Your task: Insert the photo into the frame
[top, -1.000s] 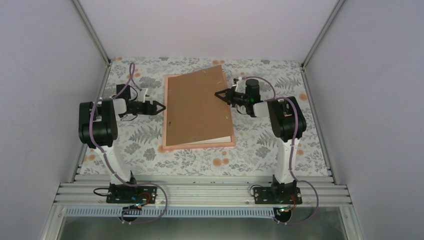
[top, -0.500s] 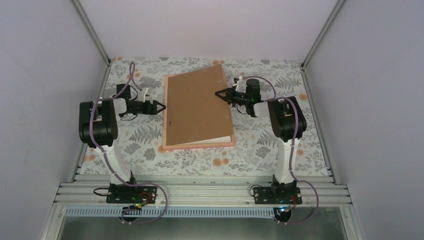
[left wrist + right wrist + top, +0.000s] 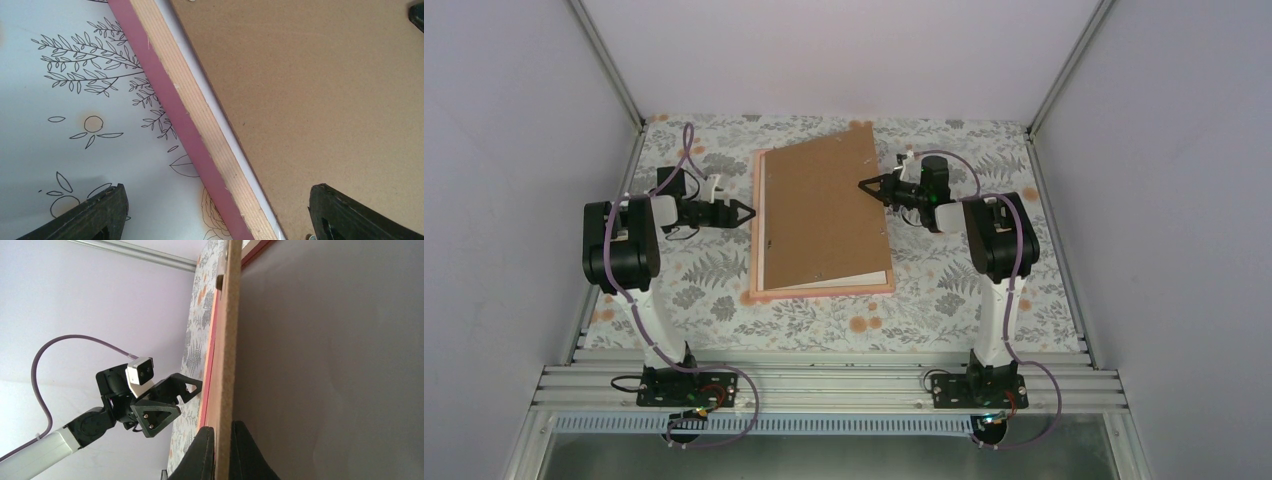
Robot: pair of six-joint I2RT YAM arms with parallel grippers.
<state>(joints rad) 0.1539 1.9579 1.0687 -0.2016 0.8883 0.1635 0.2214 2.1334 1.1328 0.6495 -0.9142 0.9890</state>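
Pale lilac walls (image 3: 514,120) are enclosing a table that is wearing a floral cloth (image 3: 694,280). The pink frame (image 3: 824,291) is lying flat at its centre. The brown backing board (image 3: 819,215) is tilting above the frame, its 3 o'clock edge sitting higher and pinched in the closed right gripper (image 3: 866,185). A white sheet (image 3: 854,281) is showing beneath. At 9 o'clock the left gripper (image 3: 746,213) is hovering over the frame's rail, jaws spread wide.

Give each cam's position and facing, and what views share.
Top: above and behind the bases, looking down on the table; both arms show, right gripper shut on the tilted board, left gripper open beside the frame.
Left wrist: looks down on frame edge and board; own fingers at bottom corners.
Right wrist: looks along the board's edge toward the left gripper; own fingers clamp it.
Shared: board and frame, all three.
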